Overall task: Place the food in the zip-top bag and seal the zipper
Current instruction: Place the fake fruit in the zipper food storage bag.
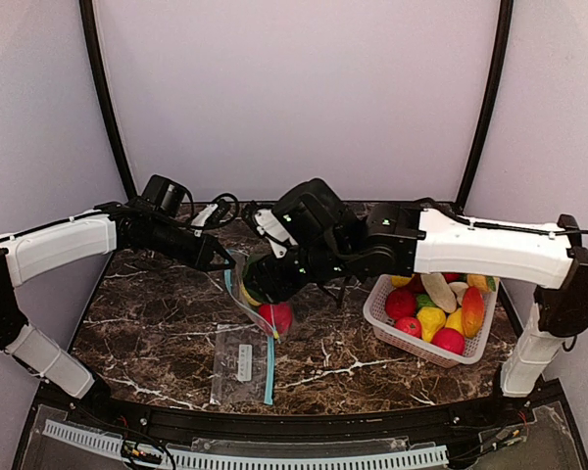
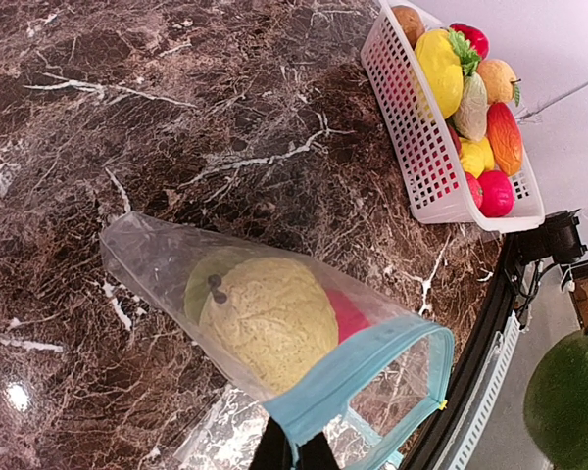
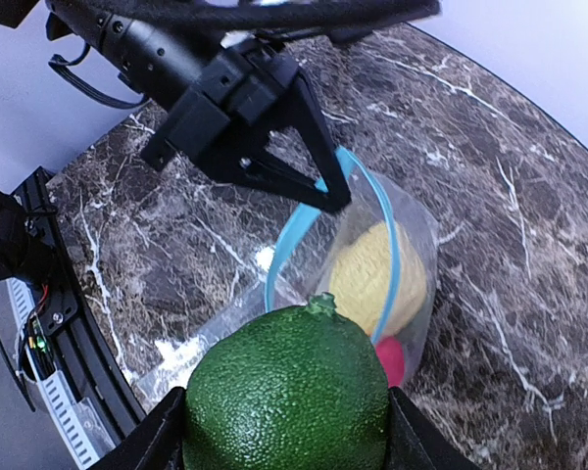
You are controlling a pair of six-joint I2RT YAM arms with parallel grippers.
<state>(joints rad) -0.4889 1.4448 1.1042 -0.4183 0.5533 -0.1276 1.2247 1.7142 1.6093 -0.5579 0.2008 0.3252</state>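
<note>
Right gripper [image 3: 286,448] is clasping a round green plastic fruit [image 3: 286,387] between half-spread fingers [image 3: 167,439], stem nub pointing at the clear blue-rimmed bag [image 3: 414,245]. Left gripper [image 2: 296,452] is pinching its rim, fully closed

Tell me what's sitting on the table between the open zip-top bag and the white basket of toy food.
Nothing: only bare marble tabletop separates the zip-top bag from the white basket. The left wrist view shows that stretch plainly.

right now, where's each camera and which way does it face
top external: above and behind the arms, looking down on the table; both show.
left wrist: on the left hand, looking down at the bag it pinches; fingertips show.
right wrist: on the right hand, facing the bag past the green fruit its fingers hold.
shared: both wrist views show the bag.
</note>
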